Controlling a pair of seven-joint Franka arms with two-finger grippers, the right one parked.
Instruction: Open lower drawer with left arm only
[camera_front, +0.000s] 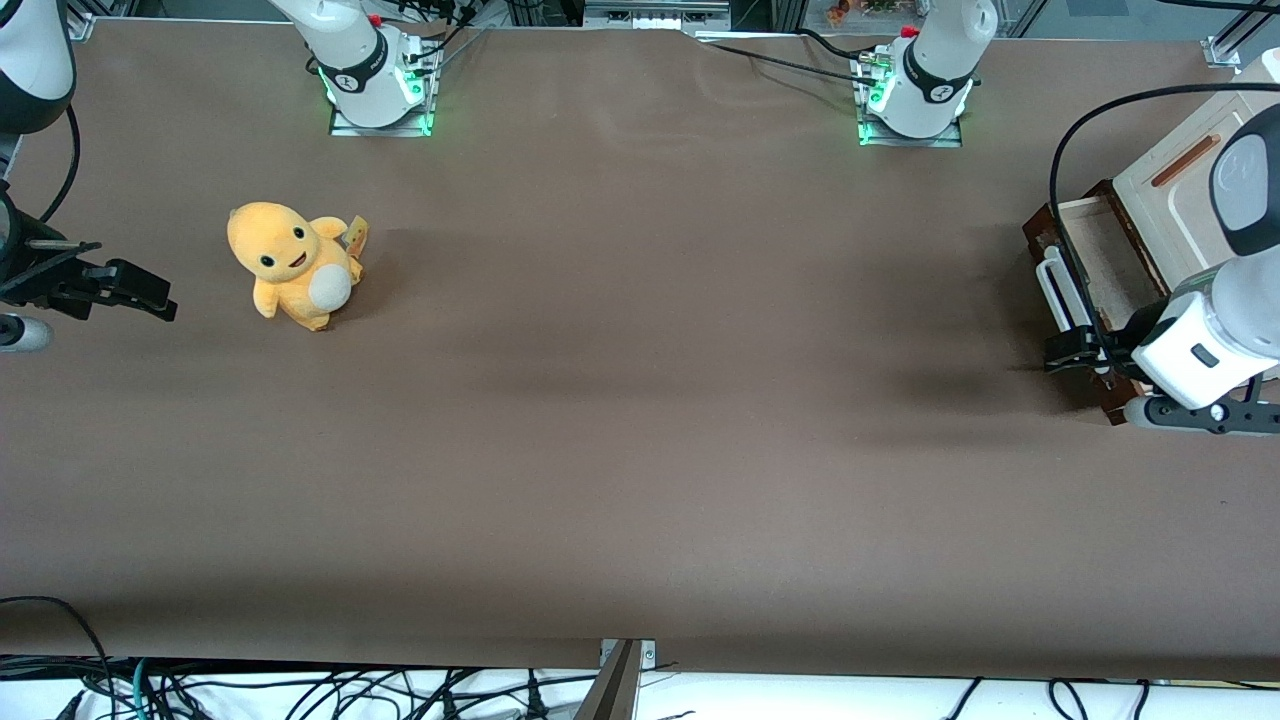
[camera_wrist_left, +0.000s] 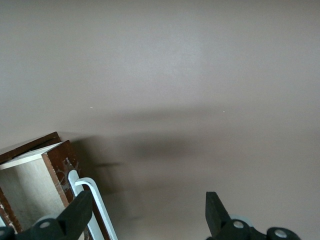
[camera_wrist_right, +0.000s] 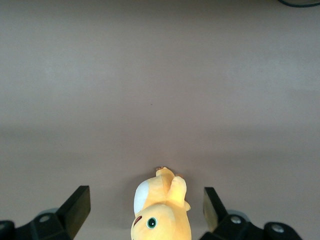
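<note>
1. The left arm (camera_front: 1215, 330) reaches over the working arm's end of the brown table (camera_front: 640, 420), its white wrist nearly level and the black gripper (camera_front: 1070, 350) pointing out toward the parked arm's end.
2. In the left wrist view the gripper (camera_wrist_left: 147, 210) has its jaws spread wide apart, with part of the white drawer handle and bare table showing between the two black fingertips (camera_wrist_left: 77, 212); nothing is held.
3. The lower drawer (camera_front: 1085, 262) stands pulled out of the cream cabinet (camera_front: 1175, 190), so its pale beige inside shows from above, framed by dark brown wood.
4. The drawer's white bar handle (camera_front: 1057, 290) sits on the dark front, close to the jaws. In the front view the gripper lies at the handle's nearer end, a little closer to the front camera than the drawer's open box.
5. From the wrist, one fingertip overlaps the handle (camera_wrist_left: 95, 207) and the drawer's front corner (camera_wrist_left: 60, 170), while the other fingertip hangs well off to the side over open table. Whether that finger touches the bar I cannot tell.
6. On the cabinet face above the drawer is a cream recessed panel (camera_front: 1195, 205) with an orange-brown strip handle (camera_front: 1185, 160), farther from the jaws than the drawer.
7. A yellow plush toy (camera_front: 292, 262) sits far from the jaws, toward the parked arm's end of the table.
</note>
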